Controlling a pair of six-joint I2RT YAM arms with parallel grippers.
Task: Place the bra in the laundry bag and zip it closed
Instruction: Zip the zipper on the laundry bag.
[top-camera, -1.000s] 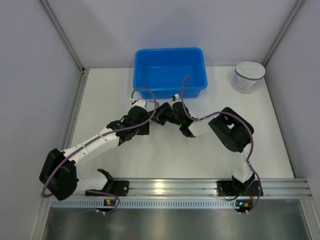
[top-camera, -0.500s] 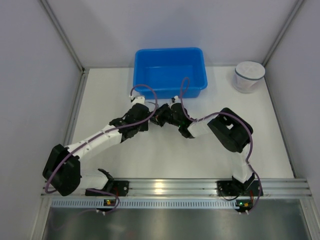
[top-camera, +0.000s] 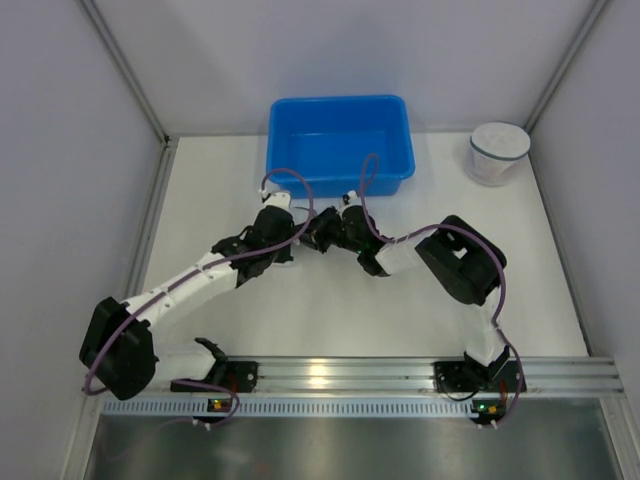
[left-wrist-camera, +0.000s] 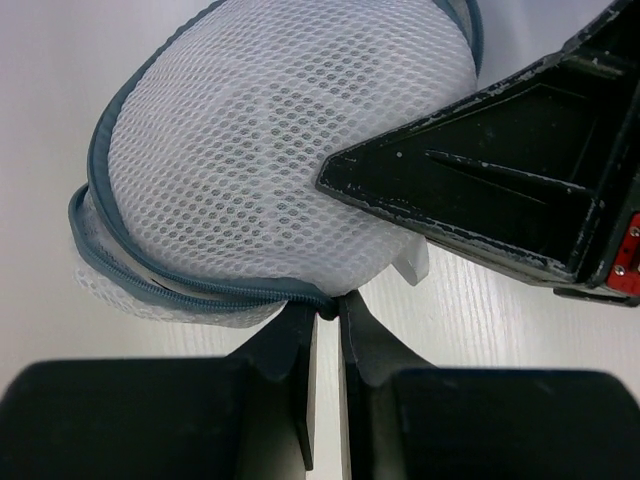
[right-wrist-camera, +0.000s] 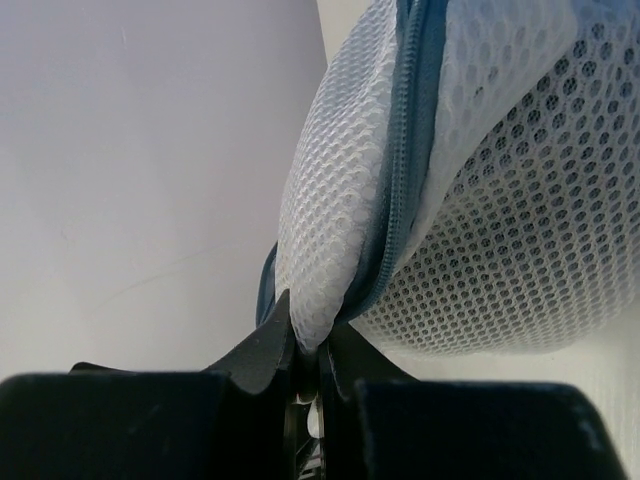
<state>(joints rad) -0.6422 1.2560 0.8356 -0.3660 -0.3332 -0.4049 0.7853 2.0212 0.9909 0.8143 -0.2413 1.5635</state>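
The laundry bag (left-wrist-camera: 270, 150) is a domed white mesh pouch with a grey-blue zipper (left-wrist-camera: 200, 290) round its edge, held up above the white table between both grippers. My left gripper (left-wrist-camera: 330, 305) is shut, its tips pinching the zipper's end at the bag's near edge. My right gripper (right-wrist-camera: 308, 340) is shut on a fold of the bag's mesh (right-wrist-camera: 340, 210) beside the zipper (right-wrist-camera: 410, 130). In the top view the left gripper (top-camera: 298, 232) and the right gripper (top-camera: 322, 236) meet over the bag and hide it. The bra is hidden.
A blue plastic bin (top-camera: 340, 143) stands just behind the grippers. At the back right sits a white round mesh container (top-camera: 497, 152) with a dark rim. Grey walls enclose the table on three sides.
My left gripper has closed from half open onto the bag's zipper. The left arm shifted slightly toward the right gripper. The right gripper kept its grip.
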